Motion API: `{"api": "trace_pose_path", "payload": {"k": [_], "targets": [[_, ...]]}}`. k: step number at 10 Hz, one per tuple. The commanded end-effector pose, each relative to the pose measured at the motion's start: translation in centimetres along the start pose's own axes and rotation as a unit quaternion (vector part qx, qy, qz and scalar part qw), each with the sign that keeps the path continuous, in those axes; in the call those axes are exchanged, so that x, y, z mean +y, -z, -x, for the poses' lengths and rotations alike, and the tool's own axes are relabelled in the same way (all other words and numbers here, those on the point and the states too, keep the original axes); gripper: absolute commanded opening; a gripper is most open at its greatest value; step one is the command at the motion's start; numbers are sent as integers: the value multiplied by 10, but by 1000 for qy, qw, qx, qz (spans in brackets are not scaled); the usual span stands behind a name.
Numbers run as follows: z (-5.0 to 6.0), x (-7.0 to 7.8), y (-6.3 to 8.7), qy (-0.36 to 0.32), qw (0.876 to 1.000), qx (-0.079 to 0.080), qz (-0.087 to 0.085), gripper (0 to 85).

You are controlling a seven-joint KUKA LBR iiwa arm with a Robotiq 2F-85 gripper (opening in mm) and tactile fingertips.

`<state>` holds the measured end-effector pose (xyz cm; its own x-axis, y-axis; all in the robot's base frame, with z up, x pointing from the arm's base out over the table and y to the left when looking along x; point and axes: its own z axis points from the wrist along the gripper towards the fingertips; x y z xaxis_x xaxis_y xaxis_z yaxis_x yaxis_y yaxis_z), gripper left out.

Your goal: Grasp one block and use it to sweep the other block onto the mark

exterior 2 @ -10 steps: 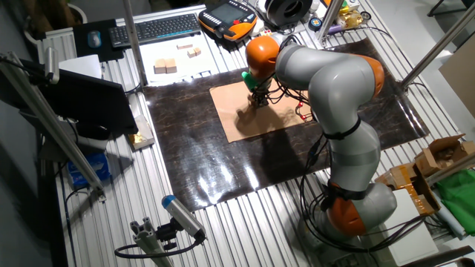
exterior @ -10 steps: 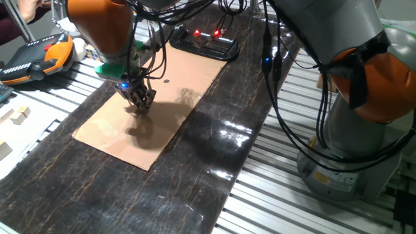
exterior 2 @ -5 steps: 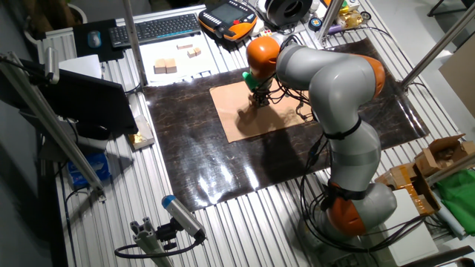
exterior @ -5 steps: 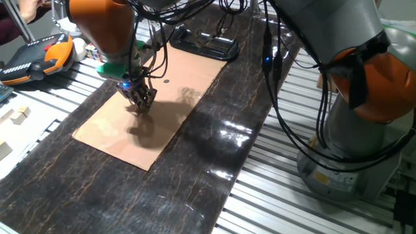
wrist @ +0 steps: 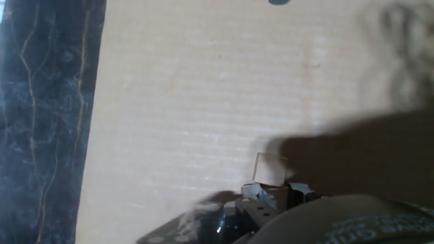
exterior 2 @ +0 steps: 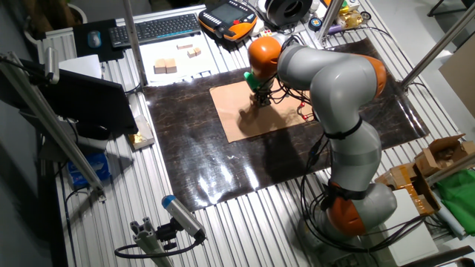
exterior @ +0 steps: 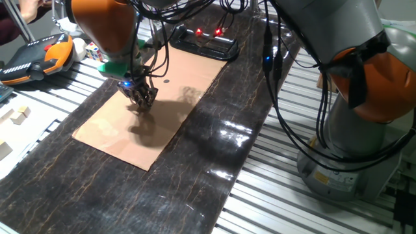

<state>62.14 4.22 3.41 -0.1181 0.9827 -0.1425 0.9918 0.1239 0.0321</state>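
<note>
1. Your hand [exterior: 142,99] has crept slightly toward the small black round ink mark [exterior: 166,82]; I cannot tell its grip.
2. The small clear block [wrist: 270,169] sits at the fingertips, well short of the mark.

One robot arm [exterior: 338,58] with one gripper [exterior: 142,99] stands over one cardboard sheet [exterior: 117,136], which carries one black mark [exterior: 166,82] near its far edge. One clear block [wrist: 270,169] is visible in the hand view, at the fingertips. About five wooden blocks [exterior: 19,115] lie at the table's left edge. One orange teach pendant [exterior: 36,55] and one multicoloured puzzle cube [exterior: 93,49] lie beyond.
</note>
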Motion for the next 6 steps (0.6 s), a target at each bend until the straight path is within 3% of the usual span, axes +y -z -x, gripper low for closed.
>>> {"api": "trace_pose_path", "payload": {"k": [1, 6], "targets": [[1, -1, -1, 0, 1000, -1, -1, 7], [9, -2, 0, 3, 1000, -3, 0, 7]]}}
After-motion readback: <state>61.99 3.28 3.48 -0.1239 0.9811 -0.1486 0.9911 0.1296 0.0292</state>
